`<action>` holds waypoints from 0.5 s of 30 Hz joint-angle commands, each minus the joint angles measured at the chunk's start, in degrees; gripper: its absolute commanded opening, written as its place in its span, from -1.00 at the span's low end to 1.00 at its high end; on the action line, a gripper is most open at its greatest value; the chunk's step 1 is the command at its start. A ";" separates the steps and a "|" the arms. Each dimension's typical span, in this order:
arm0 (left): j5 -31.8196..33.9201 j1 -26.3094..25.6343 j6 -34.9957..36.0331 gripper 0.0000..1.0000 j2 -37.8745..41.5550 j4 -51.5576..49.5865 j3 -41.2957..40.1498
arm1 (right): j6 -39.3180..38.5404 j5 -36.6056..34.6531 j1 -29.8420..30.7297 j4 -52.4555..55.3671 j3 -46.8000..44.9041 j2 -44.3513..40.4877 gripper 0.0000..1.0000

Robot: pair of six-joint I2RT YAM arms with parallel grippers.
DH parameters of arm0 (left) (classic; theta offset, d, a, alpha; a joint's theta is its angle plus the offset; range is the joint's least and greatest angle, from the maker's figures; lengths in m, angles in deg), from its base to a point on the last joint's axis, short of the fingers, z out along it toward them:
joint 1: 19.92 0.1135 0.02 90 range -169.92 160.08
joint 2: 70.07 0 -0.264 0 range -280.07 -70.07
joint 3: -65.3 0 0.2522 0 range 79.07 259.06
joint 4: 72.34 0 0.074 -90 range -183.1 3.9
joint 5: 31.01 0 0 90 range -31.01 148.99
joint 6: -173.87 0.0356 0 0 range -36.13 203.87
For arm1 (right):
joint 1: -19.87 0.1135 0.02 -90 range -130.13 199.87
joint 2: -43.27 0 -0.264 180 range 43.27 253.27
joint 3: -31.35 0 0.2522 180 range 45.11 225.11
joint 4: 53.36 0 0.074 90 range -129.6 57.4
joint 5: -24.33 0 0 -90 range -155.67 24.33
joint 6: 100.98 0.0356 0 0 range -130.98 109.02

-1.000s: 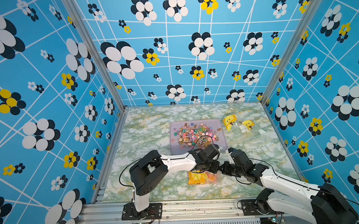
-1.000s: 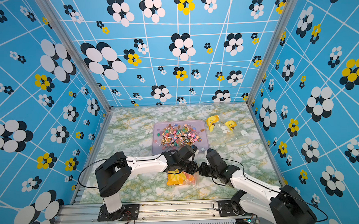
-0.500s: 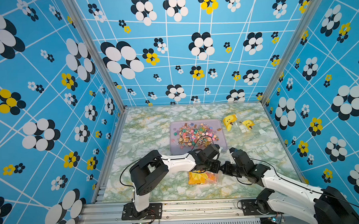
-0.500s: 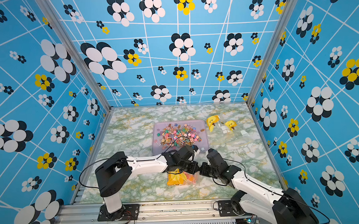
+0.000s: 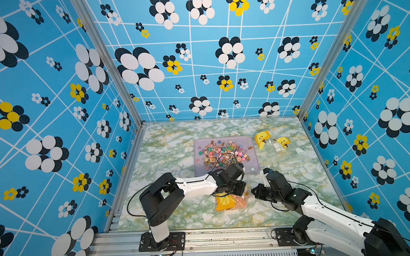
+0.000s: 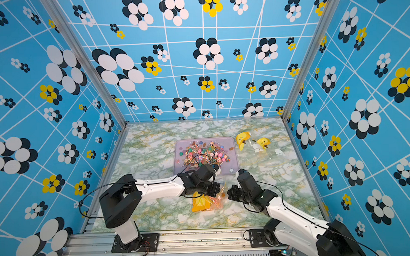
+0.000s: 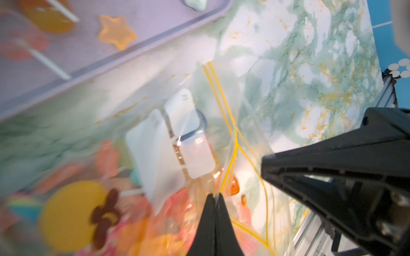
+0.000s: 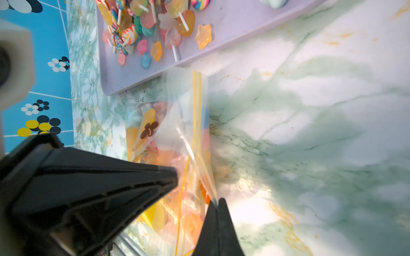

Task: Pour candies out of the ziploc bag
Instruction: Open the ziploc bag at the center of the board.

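P1: Closed since a second ago: left gripper (image 5: 245,191), jaws apart then, now pressed together on the ziploc bag (image 5: 230,201). The left arm is also seen moved a little to the left.

P2: Confirmed. In the left wrist view the left gripper (image 7: 214,196) is seen pinched on clear film beside the yellow zip line (image 7: 224,110). Right gripper (image 5: 253,192)?

P1: Also clamped tight on the bag. In the right wrist view, film is caught in the right gripper (image 8: 218,202). No change is noted there over the second.

P2: Bag position to be logged.

P1: Bag is laid on the marble-pattern table (image 5: 167,156), just in front of the lilac tray (image 5: 254,158) on the robot's side, between the two grippers. Its mouth edge is held by both, close together.

P2: Candies?

P1: Two lots. A pile of candies (image 5: 224,154) is spread in the tray: lollipops on pale sticks, star shapes, mixed colours. More candies (image 8: 155,153), orange and pink, are seen inside the bag, blurred.

P2: Anything else to be noted?

P1: A second clear bag (image 5: 262,139) with yellow printed figures is laid on the table just right of the tray, well apart from both grippers.
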State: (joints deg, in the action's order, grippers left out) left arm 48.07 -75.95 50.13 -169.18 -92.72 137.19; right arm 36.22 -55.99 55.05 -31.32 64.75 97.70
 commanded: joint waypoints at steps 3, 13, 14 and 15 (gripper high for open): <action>7.23 1.72 3.73 -1.00 7.50 -4.89 -0.39 | -0.92 -1.42 -0.07 2.17 2.13 -0.35 -1.00; 11.04 3.57 6.18 -1.00 15.43 -5.95 -1.73 | -2.38 -2.82 -0.05 5.06 3.69 -1.35 -1.00; 10.77 3.81 6.62 -1.00 16.02 -5.91 -1.67 | -2.46 -2.79 -0.02 5.30 3.74 -1.39 -1.00; 10.65 3.99 7.28 -1.00 16.96 -5.71 -1.62 | -2.46 -2.73 -0.02 5.50 3.83 -1.43 -1.00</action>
State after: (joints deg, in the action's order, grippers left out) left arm 57.06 -73.15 55.05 -155.02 -98.46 136.38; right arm 34.85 -56.89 55.05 -28.53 66.98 97.03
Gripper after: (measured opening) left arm 0.048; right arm 0.048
